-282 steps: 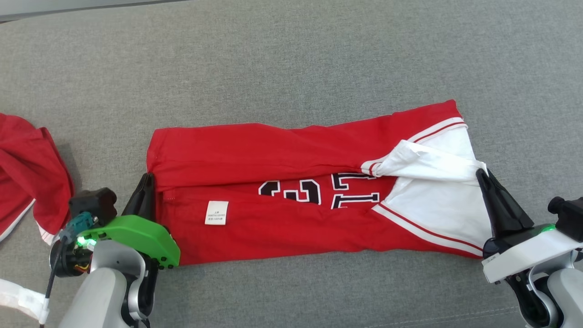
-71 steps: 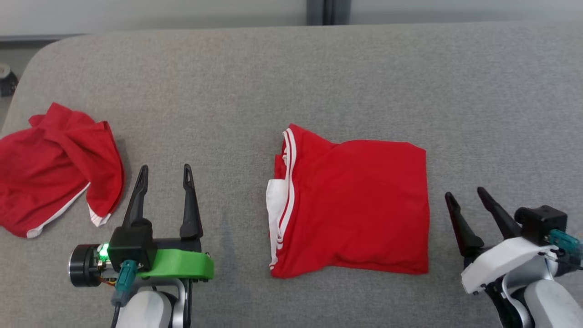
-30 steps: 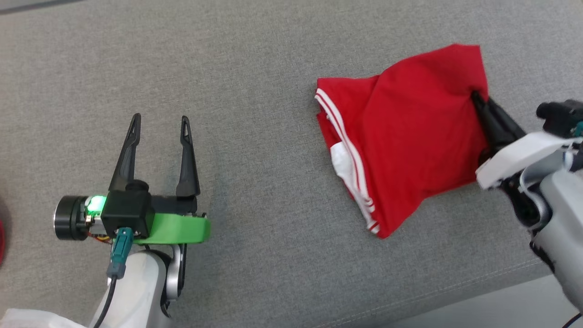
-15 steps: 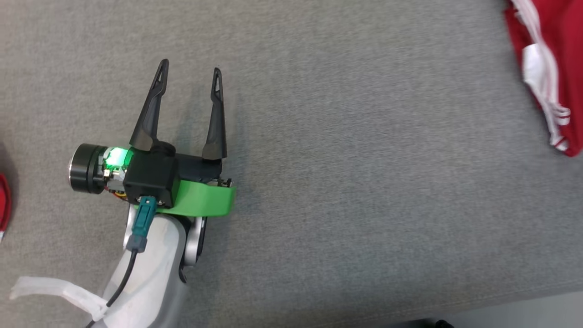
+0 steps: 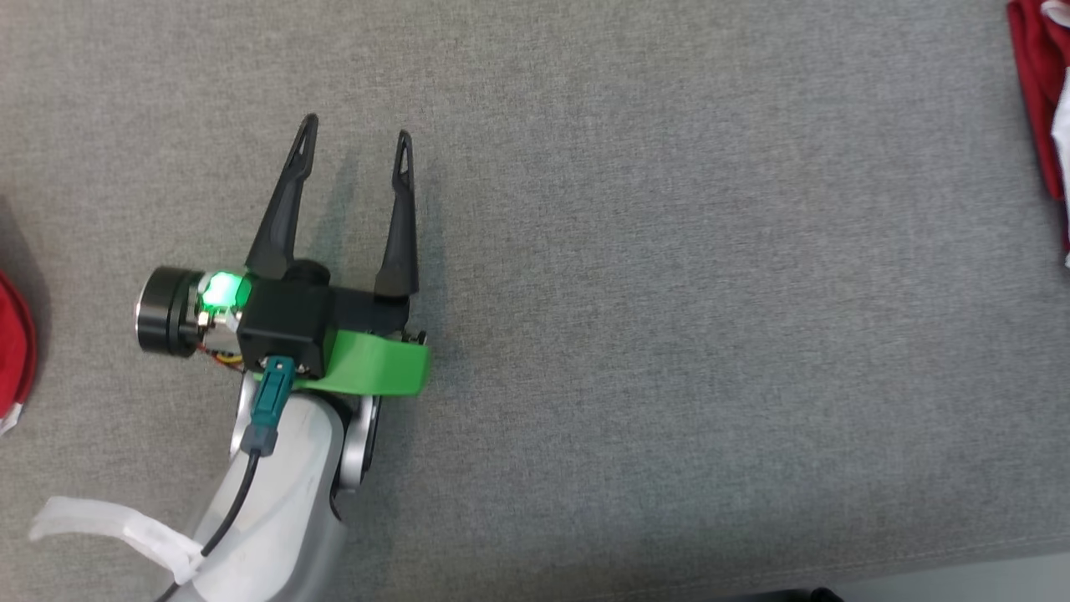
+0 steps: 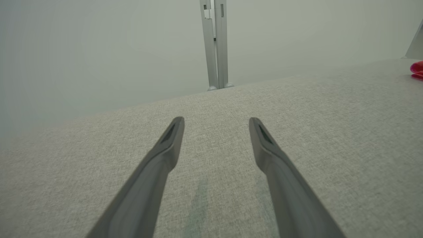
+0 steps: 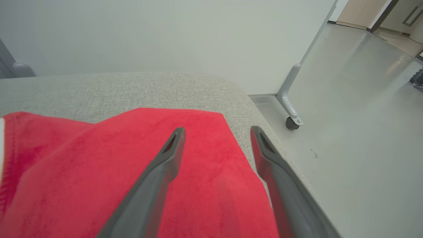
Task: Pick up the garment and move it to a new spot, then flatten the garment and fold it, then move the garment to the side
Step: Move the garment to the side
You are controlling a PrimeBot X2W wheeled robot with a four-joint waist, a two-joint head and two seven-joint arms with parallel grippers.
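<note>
1. The folded red garment (image 7: 99, 172) lies on the grey padded surface (image 5: 669, 293), at the 2 o'clock edge of the head view. In the right wrist view it sits close to the surface's rounded corner, with its far hem toward 12 o'clock.
2. The right gripper (image 7: 216, 130) hovers just above the garment, its fingers spread and holding nothing.
3. The left gripper (image 5: 358, 130) is at about 9 o'clock from the head view's centre. Its fingers are also apart and empty, over bare surface and well apart from the garment.
4. Another red cloth (image 5: 15, 343) shows at the 9 o'clock edge.
5. The garment looks light, limp and layered. Lifted by one layer it would probably sag open, and dragging it would likely ruck it on the textured surface.
6. The safest hold is probably a pinch through all the layers at a folded edge.
7. It seems already set aside, so little of the task likely remains.
</note>
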